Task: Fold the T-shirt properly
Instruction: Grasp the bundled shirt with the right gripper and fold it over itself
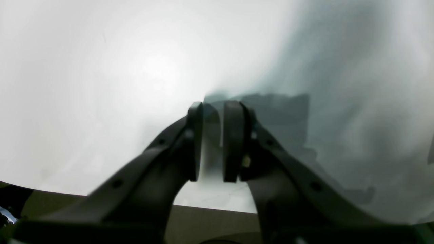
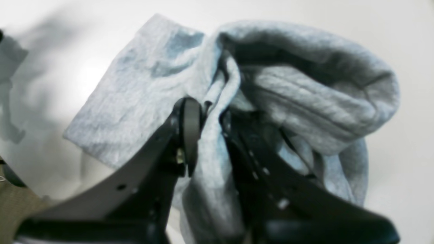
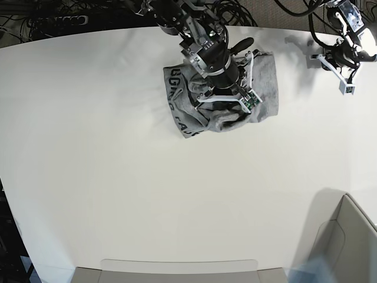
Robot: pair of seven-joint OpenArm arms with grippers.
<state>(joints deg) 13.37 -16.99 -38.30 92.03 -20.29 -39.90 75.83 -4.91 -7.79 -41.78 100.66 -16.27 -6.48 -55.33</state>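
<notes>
The heather-grey T-shirt (image 3: 266, 82) lies bunched on the white table (image 3: 118, 188) at the far middle, with black lettering (image 3: 177, 109) showing on its left flap. My right gripper (image 3: 228, 112) is over the heap's middle and shut on a fold of the shirt. In the right wrist view the cloth (image 2: 135, 84) runs up between the fingers of that gripper (image 2: 206, 115), and a rolled hem bulges to the right. My left gripper (image 3: 346, 87) hovers near the far right table edge, apart from the shirt. In the left wrist view this gripper (image 1: 213, 112) is empty, its jaws nearly together over bare table.
Cables (image 3: 59, 20) crowd the table's far edge behind the arms. A grey bin (image 3: 347, 236) stands at the near right corner. A pale flat tray edge (image 3: 177, 266) runs along the near side.
</notes>
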